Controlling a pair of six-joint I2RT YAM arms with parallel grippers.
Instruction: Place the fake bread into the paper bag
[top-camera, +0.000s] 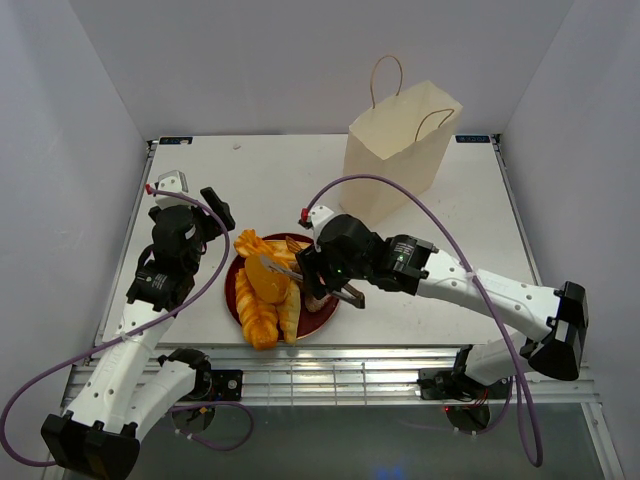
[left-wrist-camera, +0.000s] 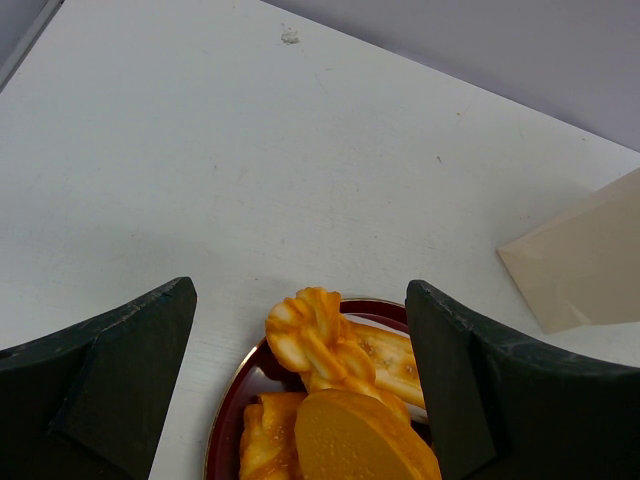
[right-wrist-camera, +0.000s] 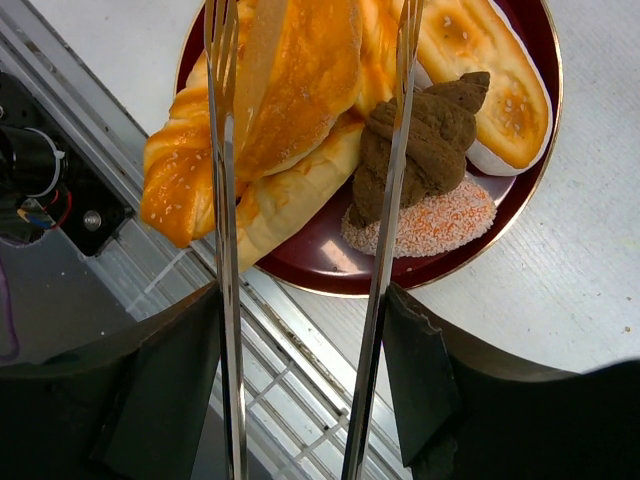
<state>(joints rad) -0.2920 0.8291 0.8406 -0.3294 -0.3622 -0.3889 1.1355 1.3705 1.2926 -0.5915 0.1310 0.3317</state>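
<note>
White-walled booth, white table (top-camera: 280, 180). I had both arms in over it, bases at the near edge.

The dark red plate (top-camera: 229, 288) sat close to the table's near edge, a little left of its middle. All the fake bread (top-camera: 262, 300) I could see was piled on that plate; I saw none on the bare table. In the right wrist view the glossy orange loaves (right-wrist-camera: 300, 80) lay on the side of the plate toward the near edge. A dark brown piece (right-wrist-camera: 420, 140) lay on top of a pinkish sugared one (right-wrist-camera: 430, 225), and a pale long roll (right-wrist-camera: 490, 80) lay along the rim beyond them.

The paper bag (top-camera: 400, 140) stood upright toward the table's far right corner, mouth up, both loop handles (top-camera: 385, 75) standing above it. It was well apart from the plate.

The right gripper (right-wrist-camera: 300, 295) was clamped on the metal tongs (right-wrist-camera: 222, 250), one tong arm running along the inside of each finger. The tong arms were spread and reached out over the plate, one across an orange loaf, the other across the dark brown piece. Their tips ran off the top of the wrist picture, so I could not tell whether they had hold of any bread.

The left gripper (left-wrist-camera: 300, 290) hung by the plate's far left side, fingers spread wide with nothing between them. It sat above the table, clear of the bread.
</note>
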